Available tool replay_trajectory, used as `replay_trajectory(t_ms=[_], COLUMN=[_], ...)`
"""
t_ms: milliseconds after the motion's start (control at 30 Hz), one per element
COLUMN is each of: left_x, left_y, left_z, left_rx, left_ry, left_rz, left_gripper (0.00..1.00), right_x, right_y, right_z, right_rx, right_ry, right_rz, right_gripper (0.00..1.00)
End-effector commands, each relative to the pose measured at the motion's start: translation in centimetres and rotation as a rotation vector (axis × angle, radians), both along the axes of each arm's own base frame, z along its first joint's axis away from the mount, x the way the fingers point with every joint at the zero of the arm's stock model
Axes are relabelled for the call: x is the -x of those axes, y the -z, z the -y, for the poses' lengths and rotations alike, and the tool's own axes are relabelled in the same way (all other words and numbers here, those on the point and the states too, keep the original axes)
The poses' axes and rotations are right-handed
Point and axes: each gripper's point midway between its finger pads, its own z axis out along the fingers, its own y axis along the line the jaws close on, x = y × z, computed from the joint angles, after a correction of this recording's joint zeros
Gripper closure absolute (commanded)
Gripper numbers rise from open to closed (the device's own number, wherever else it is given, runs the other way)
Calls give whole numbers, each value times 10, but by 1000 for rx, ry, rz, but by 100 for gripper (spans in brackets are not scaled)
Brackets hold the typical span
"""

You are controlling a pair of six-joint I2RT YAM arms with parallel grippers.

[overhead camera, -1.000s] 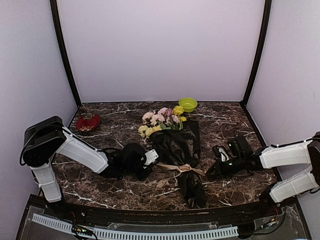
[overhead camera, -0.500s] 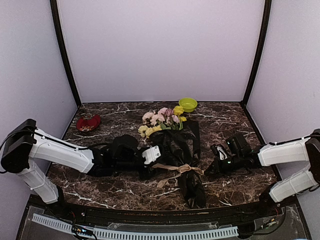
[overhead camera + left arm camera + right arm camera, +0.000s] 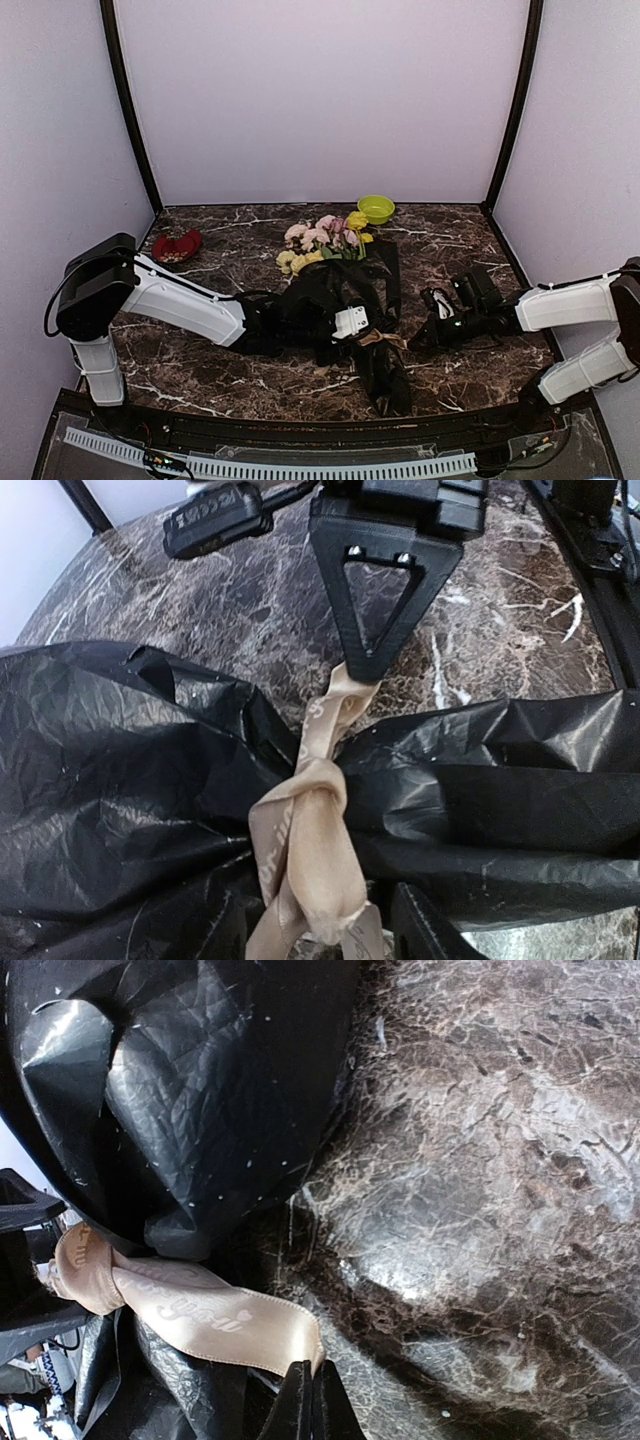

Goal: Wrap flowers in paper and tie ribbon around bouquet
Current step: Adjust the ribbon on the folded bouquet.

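The bouquet lies mid-table: pink and yellow flowers (image 3: 322, 240) stick out of the far end of the black crinkly paper (image 3: 345, 285). The beige ribbon (image 3: 300, 820) is knotted round the paper's narrow part (image 3: 120, 770). My left gripper (image 3: 320, 925) reaches over the bouquet from the left. It is open, and the ribbon's knot and tails lie between its fingers (image 3: 425, 930). My right gripper (image 3: 312, 1385) is shut on one ribbon end (image 3: 190, 1305), just right of the bouquet (image 3: 413, 342). The strand runs slack from it to the knot.
A green bowl (image 3: 376, 209) stands at the back, beyond the flowers. A red object (image 3: 177, 245) lies at the back left. Bare marbled tabletop (image 3: 200, 370) shows in front of the left arm. Purple walls close in three sides.
The left arm has swung right, from beside the bouquet to over the knot, and its gripper has opened. The right gripper has stayed in place, still pinching the ribbon end.
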Motion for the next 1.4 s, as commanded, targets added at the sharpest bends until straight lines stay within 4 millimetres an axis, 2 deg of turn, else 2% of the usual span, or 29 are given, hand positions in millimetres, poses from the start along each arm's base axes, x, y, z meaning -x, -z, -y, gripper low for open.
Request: replay_trajectory(t_ms=[0, 133, 267, 367, 400, 467, 600, 767, 967, 1167, 1367], left_x=[-10, -8, -9, -9, -10, -11, -11, 11, 29, 56, 68], left_y=[-9, -12, -11, -11, -12, -16, -16, -10, 4, 21, 34], left_z=[4, 6, 8, 8, 7, 4, -16, -46, -68, -70, -73], left_rx=[-6, 10, 14, 15, 17, 29, 28, 53, 56, 19, -21], left_ry=[-31, -17, -18, -21, -29, -47, -113, -124, -149, -130, -131], left_rz=[30, 30, 32, 34, 35, 36, 24, -71, -161, -231, -251], left_gripper=[58, 63, 75, 99, 100, 100, 100, 100, 100, 100, 100], right_x=[-5, -5, -6, -6, -6, -6, -9, -16, -22, -19, -18], right_y=[-9, -8, -9, -10, -11, -12, -21, -39, -44, -46, -46], right_z=[-7, -8, -9, -9, -9, -10, -12, -18, -25, -38, -47], right_rx=[-27, -26, -31, -33, -33, -34, -51, -107, -165, -208, -226], right_ry=[-22, -26, -26, -27, -29, -35, -39, -28, -6, -28, -55], right_rz=[32, 31, 32, 35, 40, 45, 70, 124, 133, 118, 137], right_gripper=[100, 100, 100, 100, 100, 98, 79, 63, 55, 51, 51])
